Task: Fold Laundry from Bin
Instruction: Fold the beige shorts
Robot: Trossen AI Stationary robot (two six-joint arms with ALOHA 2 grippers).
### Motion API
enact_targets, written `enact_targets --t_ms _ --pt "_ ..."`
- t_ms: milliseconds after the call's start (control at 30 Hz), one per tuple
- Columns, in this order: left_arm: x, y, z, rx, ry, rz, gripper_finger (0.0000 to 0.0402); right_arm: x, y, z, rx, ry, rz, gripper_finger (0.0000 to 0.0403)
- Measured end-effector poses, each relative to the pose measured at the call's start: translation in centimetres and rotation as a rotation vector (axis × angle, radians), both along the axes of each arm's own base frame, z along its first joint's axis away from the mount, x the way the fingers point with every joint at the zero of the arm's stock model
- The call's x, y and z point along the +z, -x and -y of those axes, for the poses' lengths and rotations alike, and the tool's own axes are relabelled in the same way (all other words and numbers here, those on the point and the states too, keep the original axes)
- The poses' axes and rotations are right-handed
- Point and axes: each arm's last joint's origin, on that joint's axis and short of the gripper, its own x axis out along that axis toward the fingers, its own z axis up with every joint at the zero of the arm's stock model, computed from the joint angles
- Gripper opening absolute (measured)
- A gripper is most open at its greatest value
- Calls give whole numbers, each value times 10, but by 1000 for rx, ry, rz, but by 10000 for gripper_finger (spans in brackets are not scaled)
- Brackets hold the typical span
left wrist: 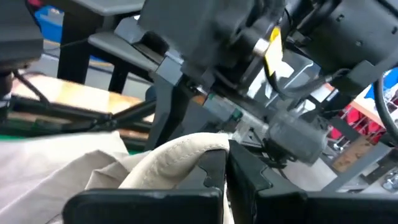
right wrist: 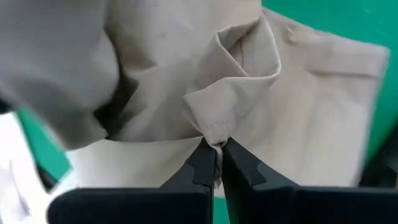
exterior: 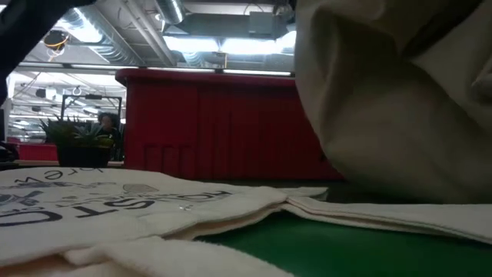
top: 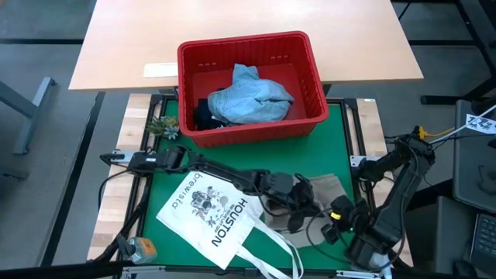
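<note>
A: Laundry first: where does it lie?
B: Partly in the bin (top: 252,128), which sits at the far edge of the green mat (top: 248,155). Jeans (top: 252,97) are heaped inside it, with a dark garment (top: 205,115) beside them toward the left arm's side.
A: And the rest?
B: A beige cloth (right wrist: 298,118) is out on the mat, near the front and toward the right arm's side. In the low view it hangs bunched and lifted above the mat.
A: What lies next to it?
B: A white tote (top: 209,213), flat on the mat, toward the left.
A: The grippers?
B: Both are at the beige cloth. The right gripper (right wrist: 217,155) is pinched on a folded edge of it, fingers nearly meeting. The left gripper (left wrist: 227,171) is clamped on a rolled seam of the same cloth.
</note>
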Motion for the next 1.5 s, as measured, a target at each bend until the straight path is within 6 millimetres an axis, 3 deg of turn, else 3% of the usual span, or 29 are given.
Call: enact_targets --t_ms 400,700,967,1100,1300,1500 --pt "-18 -28 1 60 -21 99 0 -1 9 5 -22 -19 -222 14" --pt "-55 -38 15 38 -93 146 0 0 13 9 -29 -3 -290 14" --pt "-54 -37 22 28 -87 162 0 0 13 9 -6 -4 -306 16" --pt "-53 -36 24 23 -86 166 0 0 14 8 4 -23 -348 47" --pt "-53 -36 25 21 -86 165 1 0 15 9 3 -15 -361 135" --pt "-54 -36 25 22 -86 162 32 0 17 9 48 -38 -440 190"
